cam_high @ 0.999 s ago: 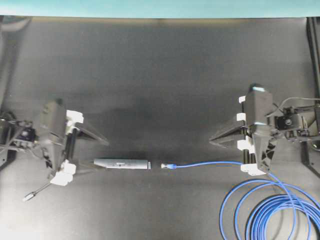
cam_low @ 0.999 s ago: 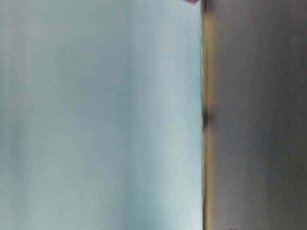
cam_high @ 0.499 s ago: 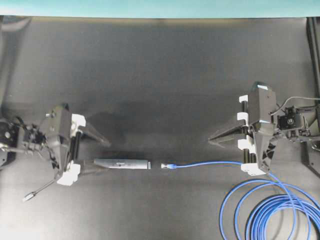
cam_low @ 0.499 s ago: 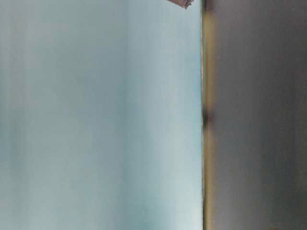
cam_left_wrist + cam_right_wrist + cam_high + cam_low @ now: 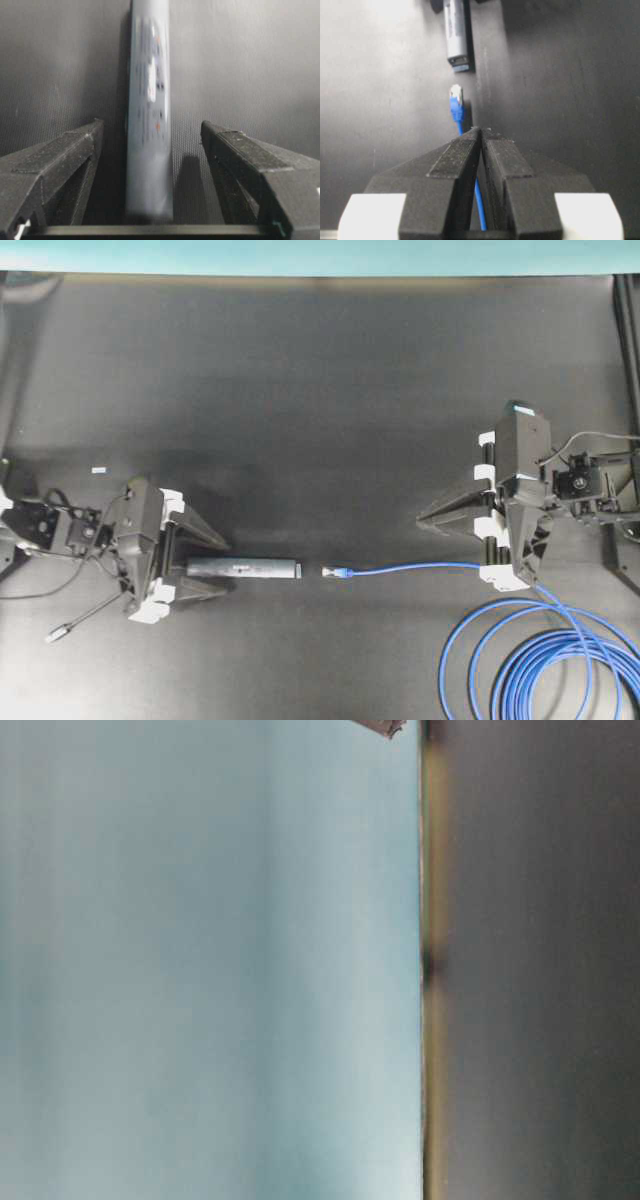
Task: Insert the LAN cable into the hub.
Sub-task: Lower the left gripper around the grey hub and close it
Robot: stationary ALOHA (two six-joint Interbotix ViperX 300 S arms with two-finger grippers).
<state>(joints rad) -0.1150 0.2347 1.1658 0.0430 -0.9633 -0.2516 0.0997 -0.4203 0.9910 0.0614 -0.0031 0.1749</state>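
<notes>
The hub [image 5: 245, 568] is a slim dark-grey bar lying flat at the middle left. Its thin grey lead ends in a small silver plug [image 5: 57, 633]. My left gripper [image 5: 228, 566] is open and straddles the hub's left end. In the left wrist view the hub [image 5: 149, 75] runs between the fingers [image 5: 75, 150], with gaps on both sides. The LAN cable's plug [image 5: 338, 571] lies just right of the hub, pointing at it, and its blue loops [image 5: 550, 660] are coiled at the bottom right. My right gripper [image 5: 422, 520] is shut, and the cable [image 5: 456, 107] runs on the table beneath it.
A small white tag [image 5: 98, 470] lies on the dark mat at the far left. A teal strip [image 5: 320, 255] borders the table's far edge. The table-level view is blurred and shows only a pale wall [image 5: 200, 960], the dark surface and a bit of a dark object at the top edge.
My left gripper has moved down, from above the hub's left end to around it, and its jaws have narrowed slightly. The right arm, hub and cable have stayed put.
</notes>
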